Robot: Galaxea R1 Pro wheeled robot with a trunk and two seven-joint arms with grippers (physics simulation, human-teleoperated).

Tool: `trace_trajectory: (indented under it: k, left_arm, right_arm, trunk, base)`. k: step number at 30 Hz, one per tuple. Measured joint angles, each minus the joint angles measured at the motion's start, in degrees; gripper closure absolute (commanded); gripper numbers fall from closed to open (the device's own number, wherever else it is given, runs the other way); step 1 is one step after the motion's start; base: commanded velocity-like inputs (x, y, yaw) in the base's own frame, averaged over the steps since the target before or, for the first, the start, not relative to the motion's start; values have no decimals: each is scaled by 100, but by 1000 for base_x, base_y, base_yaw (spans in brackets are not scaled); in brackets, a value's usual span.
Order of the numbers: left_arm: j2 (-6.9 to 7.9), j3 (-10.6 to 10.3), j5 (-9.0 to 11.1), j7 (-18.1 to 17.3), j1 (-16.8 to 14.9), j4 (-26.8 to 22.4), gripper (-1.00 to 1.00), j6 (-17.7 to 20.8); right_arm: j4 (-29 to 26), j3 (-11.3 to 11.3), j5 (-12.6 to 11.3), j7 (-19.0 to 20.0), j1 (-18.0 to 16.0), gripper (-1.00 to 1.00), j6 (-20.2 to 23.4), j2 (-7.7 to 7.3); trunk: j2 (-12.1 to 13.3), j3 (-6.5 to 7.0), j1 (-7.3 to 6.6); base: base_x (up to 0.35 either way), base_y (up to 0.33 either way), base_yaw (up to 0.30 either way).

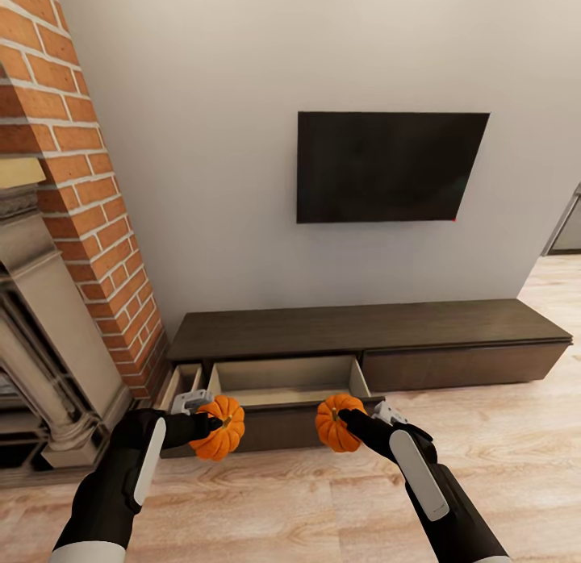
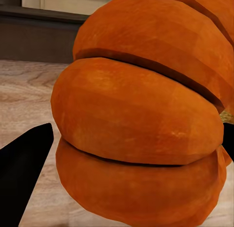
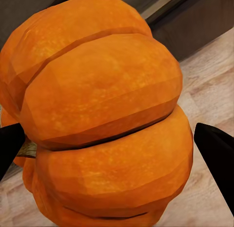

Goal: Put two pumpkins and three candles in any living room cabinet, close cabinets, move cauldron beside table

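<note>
Holding one pumpkin each: left end effector (image 1: 211, 426) grips the left pumpkin (image 1: 219, 427), right end effector (image 1: 349, 419) the right pumpkin (image 1: 339, 423), lower centre of frame. Both hang before the cabinet's (image 1: 371, 329) open drawer (image 1: 286, 379), seemingly short of it.

Orange ribbed pumpkin (image 3: 105, 115) clamped between black pincer (image 3: 109, 144) fingertips (image 3: 217, 149), above pale wooden floor (image 3: 214, 81).
</note>
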Motion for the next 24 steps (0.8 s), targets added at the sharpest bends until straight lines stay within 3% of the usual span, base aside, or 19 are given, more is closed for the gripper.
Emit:
trace_trajectory:
  k: [5, 8, 9, 10, 12, 13, 14, 15, 18, 20, 24]
  left_arm:
    - [0, 0, -1, 0, 0, 0, 100, 0]
    - [-146, -18, 6, 1, -2, 1, 100, 4]
    - [-285, -21, -47, 105, -56, -16, 100, 0]
    - [-346, -26, 62, 230, -89, -29, 100, 4]
    - [-408, -26, -77, 482, -129, -47, 100, -7]
    - [-521, -30, -162, 548, -201, -51, 100, -14]
    - [-585, -39, 50, 538, -228, -52, 100, -10]
    - [-643, -43, 91, 554, -249, -53, 100, -12]
    - [-674, -34, -107, 732, -269, 14, 100, -83]
    - [-675, -33, -61, 931, -272, 102, 100, -311]
    - [-675, -30, -15, 1283, -272, 230, 100, -467]
  right_arm:
    - [0, -8, -7, -7, -4, 100, 22, 3]
    - [-223, 20, -26, -56, -8, 100, 77, 10]
    - [-557, 212, -26, -351, -16, 100, 301, 14]
    - [-840, 354, -85, -754, -43, 100, 434, 44]
    - [-1075, 482, -9, -1485, -113, 100, 744, 212]
    - [-1128, 517, -68, -1691, -158, 100, 819, 276]
    - [-1141, 523, -28, -1750, -170, 100, 880, 292]
    - [-1151, 531, -12, -1793, -180, 100, 917, 305]
    - [-1167, 546, -17, -1824, -189, 100, 939, 316]
    - [-1170, 578, -18, -1823, -190, 100, 939, 314]
    - [-1194, 908, -14, -1822, -190, 100, 894, 311]
  trunk:
    - [201, 90, -110]
    - [321, 144, -176]
    - [361, 162, -198]
    - [401, 181, -220]
    - [482, 216, -264]
    - [522, 235, -286]
    - [562, 252, -308]
    - [602, 270, -330]
    - [723, 324, -396]
    - [803, 360, -440]
    - [964, 431, -528]
  base:
    - [0, 0, 0]
    - [0, 0, 0]
    - [0, 0, 0]
    - [0, 0, 0]
    - [0, 0, 0]
    - [0, 0, 0]
    - [0, 0, 0]
    - [0, 0, 0]
    - [0, 0, 0]
    - [0, 0, 0]
    - [0, 0, 0]
